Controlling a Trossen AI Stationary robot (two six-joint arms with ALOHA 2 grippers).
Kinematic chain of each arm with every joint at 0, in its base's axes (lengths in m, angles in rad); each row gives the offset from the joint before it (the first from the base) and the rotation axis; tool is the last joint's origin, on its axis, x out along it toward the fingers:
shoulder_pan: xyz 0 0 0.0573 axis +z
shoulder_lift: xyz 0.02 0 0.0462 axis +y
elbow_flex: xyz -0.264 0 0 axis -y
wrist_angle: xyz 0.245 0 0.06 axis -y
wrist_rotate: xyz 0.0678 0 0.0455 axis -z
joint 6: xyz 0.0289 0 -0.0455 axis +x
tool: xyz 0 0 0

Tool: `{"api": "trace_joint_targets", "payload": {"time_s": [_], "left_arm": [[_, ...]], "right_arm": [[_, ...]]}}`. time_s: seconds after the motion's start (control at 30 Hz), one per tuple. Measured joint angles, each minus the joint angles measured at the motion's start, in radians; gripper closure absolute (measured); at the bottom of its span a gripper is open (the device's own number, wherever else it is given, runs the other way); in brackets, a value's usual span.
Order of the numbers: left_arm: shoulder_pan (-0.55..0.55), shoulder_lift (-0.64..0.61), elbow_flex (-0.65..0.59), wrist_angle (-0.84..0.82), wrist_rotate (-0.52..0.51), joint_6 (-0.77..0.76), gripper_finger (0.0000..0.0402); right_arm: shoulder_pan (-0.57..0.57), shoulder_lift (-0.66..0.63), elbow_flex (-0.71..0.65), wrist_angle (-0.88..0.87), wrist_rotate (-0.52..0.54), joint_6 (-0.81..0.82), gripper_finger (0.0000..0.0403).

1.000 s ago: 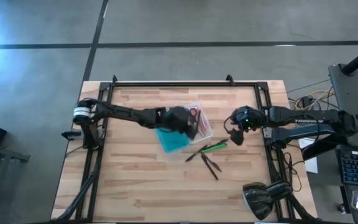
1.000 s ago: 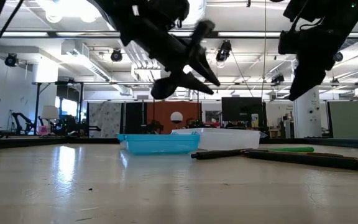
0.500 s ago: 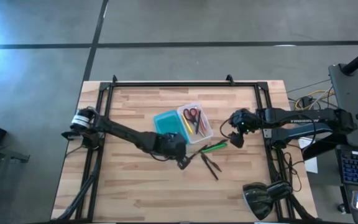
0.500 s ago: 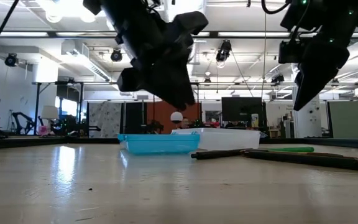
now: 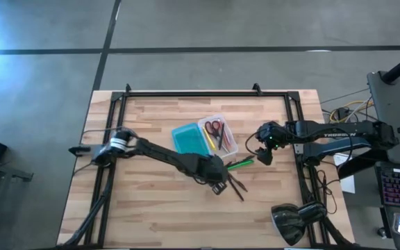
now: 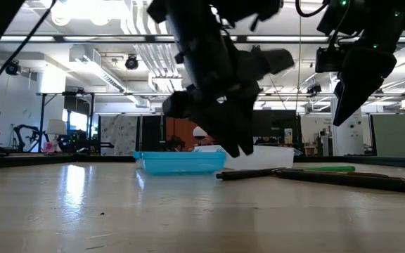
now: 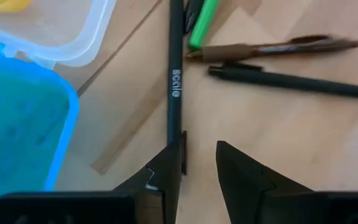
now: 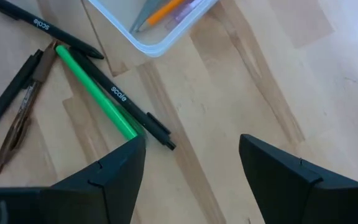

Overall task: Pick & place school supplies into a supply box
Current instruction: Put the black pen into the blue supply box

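While the left gripper (image 5: 219, 186) hangs low over the loose pens on the wooden worktop (image 5: 144, 208), its two dark fingers (image 7: 166, 171) stand a little apart and hold nothing. One finger is just beside the clip end of a black pen with white lettering (image 7: 176, 81). Near this pen lie a green pen (image 7: 202, 25), a brown pen (image 7: 272, 48) and a second black pen (image 7: 291, 82), all flat on the wood and close together.

The supply box (image 5: 204, 137) lies open beside them, nearer the far edge of the worktop, with its teal-blue lid half (image 5: 187, 137) flat next to the clear plastic tray half (image 5: 229, 146). Inside the tray I can see small red-handled scissors (image 5: 214, 127) and some thin pencils, one orange (image 8: 166, 10).

The right gripper (image 5: 262, 154) hovers above the worktop just beside the tray, on the right arm's side. Its fingers (image 8: 114, 165) are spread wide and empty.
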Motion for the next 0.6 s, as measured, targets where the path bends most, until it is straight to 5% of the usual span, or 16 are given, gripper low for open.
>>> {"api": "trace_joint_targets", "payload": {"time_s": [0.27,0.6], "left_arm": [[0.006,0.155,0.214,-0.143,-0.015,0.033,0.0316],[0.007,0.192,0.233,-0.141,-0.016,0.127,0.0332]], "right_arm": [[0.003,0.000,0.000,-0.047,0.000,0.008,0.0154],[0.013,-0.001,-0.003,-0.048,0.001,0.012,0.0154]]}}
